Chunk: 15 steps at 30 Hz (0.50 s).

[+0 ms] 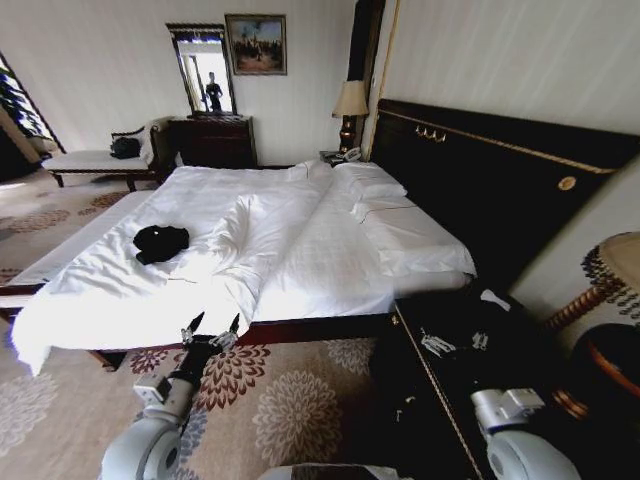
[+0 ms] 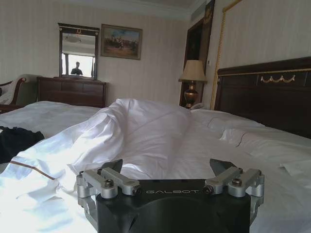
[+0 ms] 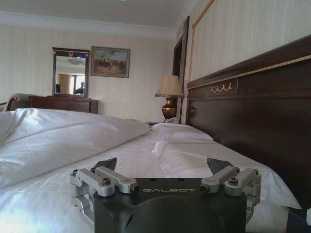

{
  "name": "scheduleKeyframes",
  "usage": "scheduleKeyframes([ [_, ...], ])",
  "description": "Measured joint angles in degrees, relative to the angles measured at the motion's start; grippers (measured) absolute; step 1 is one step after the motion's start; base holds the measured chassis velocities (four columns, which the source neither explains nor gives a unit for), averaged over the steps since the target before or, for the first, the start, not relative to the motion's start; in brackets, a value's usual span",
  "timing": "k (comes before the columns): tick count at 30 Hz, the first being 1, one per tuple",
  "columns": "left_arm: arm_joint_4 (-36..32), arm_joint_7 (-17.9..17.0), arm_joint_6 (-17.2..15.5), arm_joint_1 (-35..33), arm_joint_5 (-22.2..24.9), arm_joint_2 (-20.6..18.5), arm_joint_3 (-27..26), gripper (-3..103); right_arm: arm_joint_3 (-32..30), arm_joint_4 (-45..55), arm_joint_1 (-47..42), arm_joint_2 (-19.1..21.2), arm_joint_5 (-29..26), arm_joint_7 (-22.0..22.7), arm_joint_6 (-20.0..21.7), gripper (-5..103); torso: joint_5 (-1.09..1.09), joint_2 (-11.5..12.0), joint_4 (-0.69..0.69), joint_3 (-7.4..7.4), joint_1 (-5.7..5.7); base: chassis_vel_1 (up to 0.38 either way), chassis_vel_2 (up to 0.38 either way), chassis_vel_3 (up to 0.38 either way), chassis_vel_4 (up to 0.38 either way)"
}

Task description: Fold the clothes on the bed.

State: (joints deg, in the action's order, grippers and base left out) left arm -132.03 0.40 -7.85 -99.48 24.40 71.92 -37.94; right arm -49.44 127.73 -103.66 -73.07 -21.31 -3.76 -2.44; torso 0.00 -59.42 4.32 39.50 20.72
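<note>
The clothes [image 1: 160, 242] lie as one crumpled black heap on the left part of the bed [image 1: 300, 250], beside a raised ridge of white duvet. My left gripper [image 1: 210, 328] is open at the bed's near edge, in front of and slightly right of the heap, holding nothing. Its wrist view looks low across the duvet [image 2: 170, 136], with the left gripper [image 2: 167, 167] open and the clothes [image 2: 14, 141] at the picture's edge. Over the dark nightstand by the pillows, my right gripper [image 1: 457, 343] is open and empty; the right gripper [image 3: 163, 165] faces the bed [image 3: 73, 141] and pillows.
A tall dark headboard [image 1: 500, 170] runs along the right. A dark nightstand [image 1: 470, 370] and a round wooden table [image 1: 610, 300] crowd my right arm. Across the room are a dresser [image 1: 215, 140], a lamp [image 1: 350, 100] and a bench [image 1: 95, 160] carrying a black handbag [image 1: 125, 147]. Patterned carpet [image 1: 290, 400] lies before me.
</note>
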Motion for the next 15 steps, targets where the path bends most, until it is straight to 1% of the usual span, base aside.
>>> scheduleKeyframes([
  [4,0.0,0.0,0.1,-0.3,0.0,0.1,-0.4,100,0.0,0.1,0.3,0.1,-0.4,0.6,-0.3,100,0.0,0.0,0.03,-0.01,-0.01,-0.118,0.102,0.089,-0.128],
  [9,0.0,0.0,0.2,-0.4,0.1,0.0,-0.9,100,0.0,0.1,0.2,0.1,-0.4,0.7,-0.3,100,0.0,0.0,0.02,-0.01,-0.01,-0.143,0.14,0.115,-0.141],
  [15,-1.3,0.0,0.2,-0.5,0.0,0.0,-0.2,100,0.6,0.1,0.2,-0.3,0.2,0.6,-0.3,100,0.0,0.0,0.0,0.01,0.01,-0.158,0.186,0.184,-0.17],
])
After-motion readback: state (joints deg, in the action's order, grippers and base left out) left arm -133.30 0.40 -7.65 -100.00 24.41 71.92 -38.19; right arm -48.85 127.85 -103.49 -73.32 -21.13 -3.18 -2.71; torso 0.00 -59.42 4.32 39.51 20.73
